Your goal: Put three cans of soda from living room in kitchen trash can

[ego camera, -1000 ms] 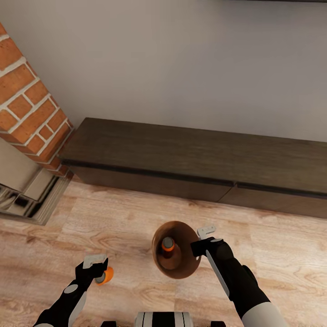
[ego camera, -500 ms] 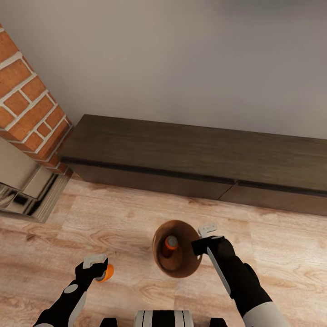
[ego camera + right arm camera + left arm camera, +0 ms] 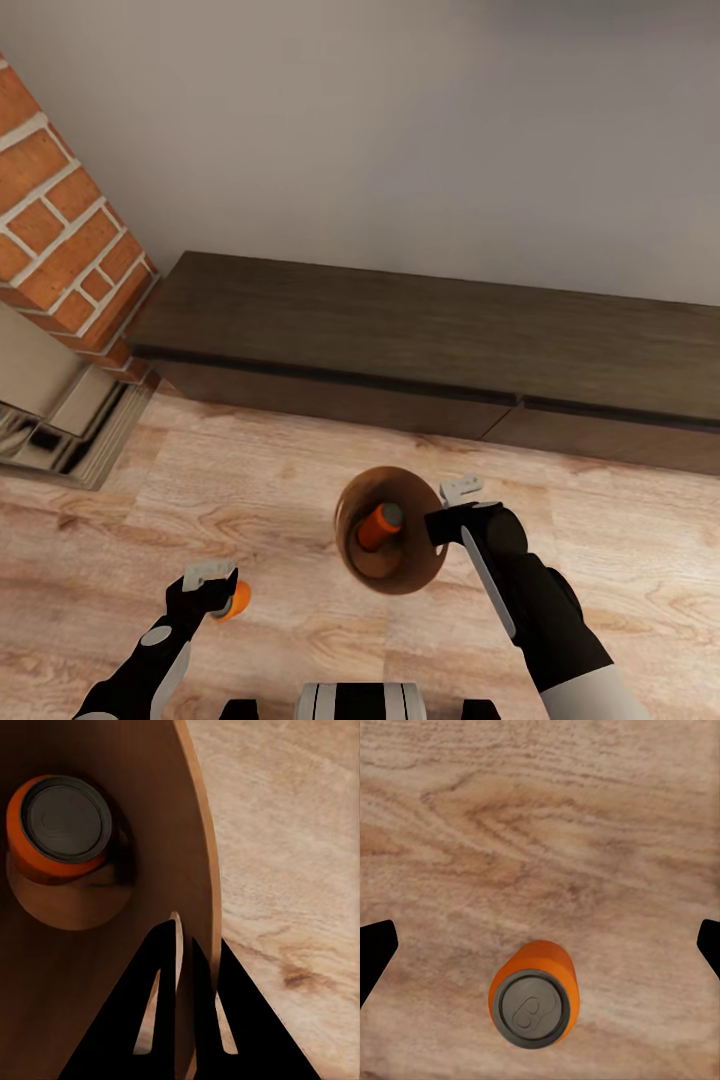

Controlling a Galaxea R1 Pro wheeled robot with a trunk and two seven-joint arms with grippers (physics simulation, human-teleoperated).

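Right now pinching the copper trash can (image 3: pixel 400 575) rim with the right gripper (image 3: pixel 186 945), one orange soda can (image 3: pixel 380 524) leaning inside; hovering the spread-open left gripper (image 3: pixel 212 582) over another orange can (image 3: pixel 534 994) standing on bare plank floor (image 3: pixel 260 480).

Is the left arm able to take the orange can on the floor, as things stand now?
Probably yes. The left gripper is open straight above the orange can, which stands upright on the bare wood floor between the fingers' line, with nothing near it.
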